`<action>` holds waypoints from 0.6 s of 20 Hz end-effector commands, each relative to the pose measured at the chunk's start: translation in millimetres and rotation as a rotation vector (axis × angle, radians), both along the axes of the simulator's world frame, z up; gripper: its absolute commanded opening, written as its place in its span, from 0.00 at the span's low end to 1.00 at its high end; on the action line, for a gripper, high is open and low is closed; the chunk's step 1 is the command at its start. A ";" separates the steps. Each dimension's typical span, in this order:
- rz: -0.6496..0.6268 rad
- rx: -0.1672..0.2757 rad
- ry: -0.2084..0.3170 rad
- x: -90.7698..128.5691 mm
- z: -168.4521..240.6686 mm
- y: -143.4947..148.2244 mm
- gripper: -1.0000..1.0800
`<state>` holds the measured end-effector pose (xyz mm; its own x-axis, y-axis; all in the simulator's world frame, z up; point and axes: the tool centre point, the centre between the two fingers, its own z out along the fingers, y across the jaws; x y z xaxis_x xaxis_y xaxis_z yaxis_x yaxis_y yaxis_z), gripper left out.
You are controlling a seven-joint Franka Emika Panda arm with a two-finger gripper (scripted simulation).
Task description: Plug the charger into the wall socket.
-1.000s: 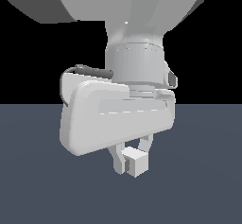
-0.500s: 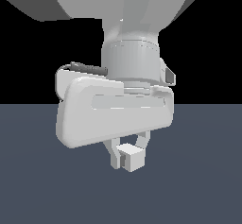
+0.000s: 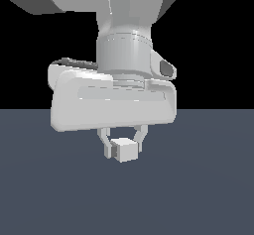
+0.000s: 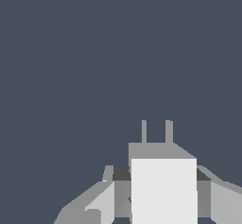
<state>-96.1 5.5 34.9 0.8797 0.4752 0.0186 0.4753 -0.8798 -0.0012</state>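
Observation:
The charger (image 3: 125, 151) is a small white-grey cube held between the two fingers of my gripper (image 3: 122, 147), just under the big white hand, above the dark grey floor. My gripper is shut on it. In the wrist view the charger (image 4: 163, 190) fills the space between the fingers (image 4: 101, 202), and its two thin prongs (image 4: 156, 131) stick out from its far face. The wall socket is out of view in both frames.
The dark blue-grey floor (image 3: 198, 189) spreads flat around and under the hand, with a black background above it. The arm's wide white body (image 3: 114, 100) blocks much of the exterior view.
The hand with the charger has drifted slightly toward the exterior view's left and risen a little. The grip on the cube is unchanged.

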 end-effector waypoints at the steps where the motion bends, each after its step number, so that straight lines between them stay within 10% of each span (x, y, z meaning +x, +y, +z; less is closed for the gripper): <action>1: -0.062 0.001 0.000 5.6 6.5 5.8 0.00; 12: -0.343 0.001 0.000 35.0 34.6 25.1 0.00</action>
